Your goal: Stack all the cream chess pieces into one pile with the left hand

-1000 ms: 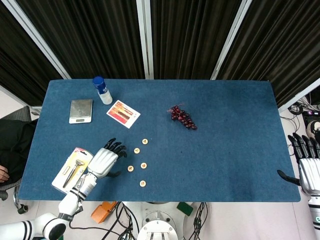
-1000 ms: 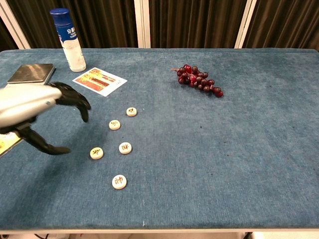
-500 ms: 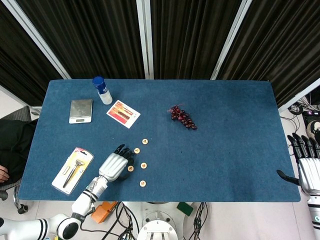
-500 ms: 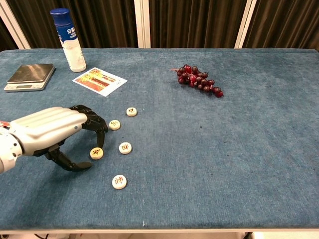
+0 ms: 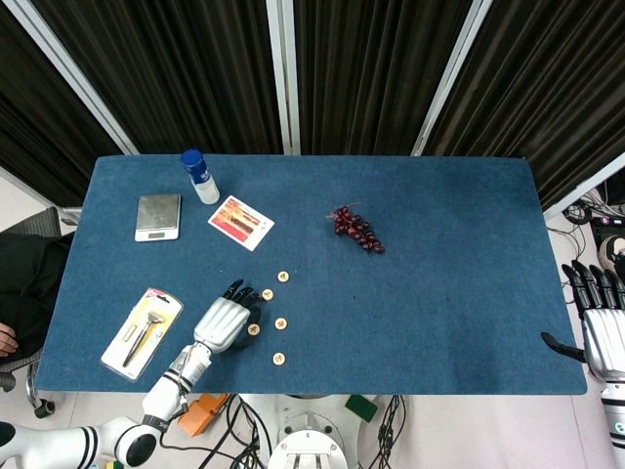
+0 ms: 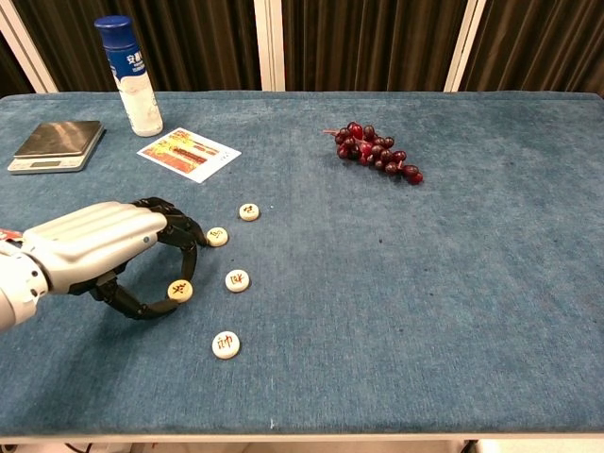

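Several cream chess pieces lie flat on the blue table (image 6: 453, 311): one (image 6: 249, 211) farthest back, one (image 6: 217, 236) by my fingertips, one (image 6: 238, 280) in the middle and one (image 6: 226, 344) nearest the front edge. My left hand (image 6: 99, 247) curls over another cream piece (image 6: 179, 291), which is pinched between thumb and a finger and sits slightly tilted at table level. From the head view the left hand (image 5: 221, 323) touches that piece (image 5: 253, 329). My right hand (image 5: 598, 332) hangs off the table's right edge with its fingers spread and holds nothing.
A bunch of dark red grapes (image 6: 377, 159) lies at mid-table. At the back left stand a blue-capped bottle (image 6: 129, 75), a small scale (image 6: 55, 143) and a printed card (image 6: 188, 154). A packaged tool (image 5: 143, 330) lies near the front left corner.
My left hand moved right from the packaged tool to the pieces, lowered, and closed thumb and finger on the left-hand piece, which now tilts. The right hand has not moved.
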